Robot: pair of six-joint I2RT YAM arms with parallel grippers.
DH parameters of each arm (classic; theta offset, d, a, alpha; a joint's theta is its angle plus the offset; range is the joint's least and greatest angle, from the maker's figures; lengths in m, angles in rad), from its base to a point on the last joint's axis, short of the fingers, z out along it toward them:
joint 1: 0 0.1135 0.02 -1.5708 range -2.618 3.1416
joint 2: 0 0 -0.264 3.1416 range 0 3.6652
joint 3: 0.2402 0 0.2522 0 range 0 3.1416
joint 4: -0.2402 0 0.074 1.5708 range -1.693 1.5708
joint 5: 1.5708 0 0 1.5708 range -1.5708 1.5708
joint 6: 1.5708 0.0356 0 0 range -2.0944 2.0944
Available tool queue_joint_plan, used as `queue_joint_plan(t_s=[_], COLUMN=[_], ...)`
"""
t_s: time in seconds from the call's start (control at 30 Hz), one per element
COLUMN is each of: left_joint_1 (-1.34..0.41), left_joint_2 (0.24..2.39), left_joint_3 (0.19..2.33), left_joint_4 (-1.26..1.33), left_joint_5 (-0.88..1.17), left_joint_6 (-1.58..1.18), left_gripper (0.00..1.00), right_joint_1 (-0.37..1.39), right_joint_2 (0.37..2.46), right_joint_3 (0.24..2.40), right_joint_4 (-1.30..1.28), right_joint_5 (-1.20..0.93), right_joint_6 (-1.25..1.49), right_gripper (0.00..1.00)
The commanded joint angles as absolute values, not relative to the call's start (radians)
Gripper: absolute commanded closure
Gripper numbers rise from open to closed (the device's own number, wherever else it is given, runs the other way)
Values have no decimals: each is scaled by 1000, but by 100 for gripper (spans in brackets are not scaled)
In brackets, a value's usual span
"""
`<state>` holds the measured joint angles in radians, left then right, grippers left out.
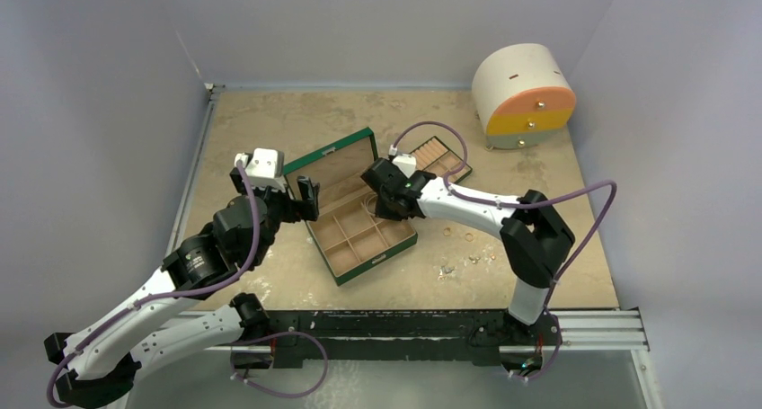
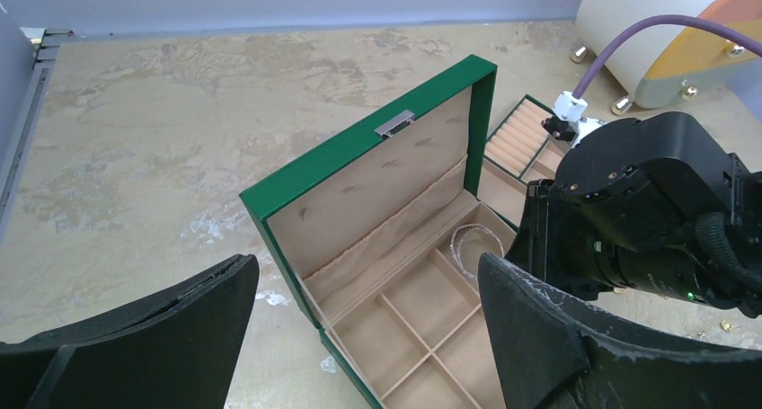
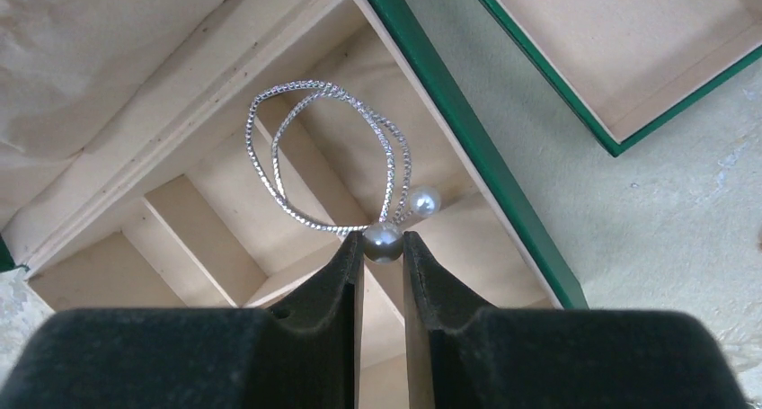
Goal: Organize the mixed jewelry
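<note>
Overhead, the green box (image 1: 395,240) sat on the table (image 1: 270,121) with its lid (image 1: 332,157) raised. The right gripper (image 1: 376,204) was poised over the tan compartments (image 1: 352,238), and the left gripper (image 1: 308,196) stood just beside the lid's edge. A few small gold rings (image 1: 447,233) and tinier pieces (image 1: 445,270) lay loose on the table to the right of the box. A second shallow tray (image 1: 442,155) sat behind the right arm, and the round cabinet (image 1: 524,94) stood well apart.

From the left wrist, that gripper's fingers (image 2: 180,328) were spread wide and held nothing. The silver hoop (image 2: 469,249) hung in the back right compartment, and the others in sight were bare.

From the right wrist, the fingers (image 3: 305,337) were pinched on one pearl end (image 3: 384,243) of the hoop, whose double loop reached across a divider (image 3: 314,175). Whether it touched the floor could not be told. The drop would likely go best by lowering until the loop settled inside one compartment, then parting slowly, since a smooth bead could roll.
</note>
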<state>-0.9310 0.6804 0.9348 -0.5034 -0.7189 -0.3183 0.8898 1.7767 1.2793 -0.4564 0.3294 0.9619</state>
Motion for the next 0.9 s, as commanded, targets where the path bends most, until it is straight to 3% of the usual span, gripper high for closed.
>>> queue_joint_plan(t_s=[0.0,0.57,0.63,0.77,0.87], left_joint_1=[-933,-933,-934,-933,-934], left_joint_2=[671,673,673,673,673], left_joint_3=[936,934,935,934,936], left_joint_4=[-477,-477,-477,-478,-478], left_joint_5=[-730,-727,-727,-730,-730], left_joint_6=[-310,-310,-310,-310,-310], left_gripper=[8,8,8,8,8], right_joint_1=[882,862,862,862,862], right_joint_2=[1800,1853,1858,1865,1859], right_joint_3=[1335,1355,1354,1357,1354], right_joint_4=[-443,-482,-481,-476,-464], right_joint_5=[369,420,415,405,390], right_joint_6=[989,1035,1037,1034,1026], right_gripper=[100,98,94,74,66])
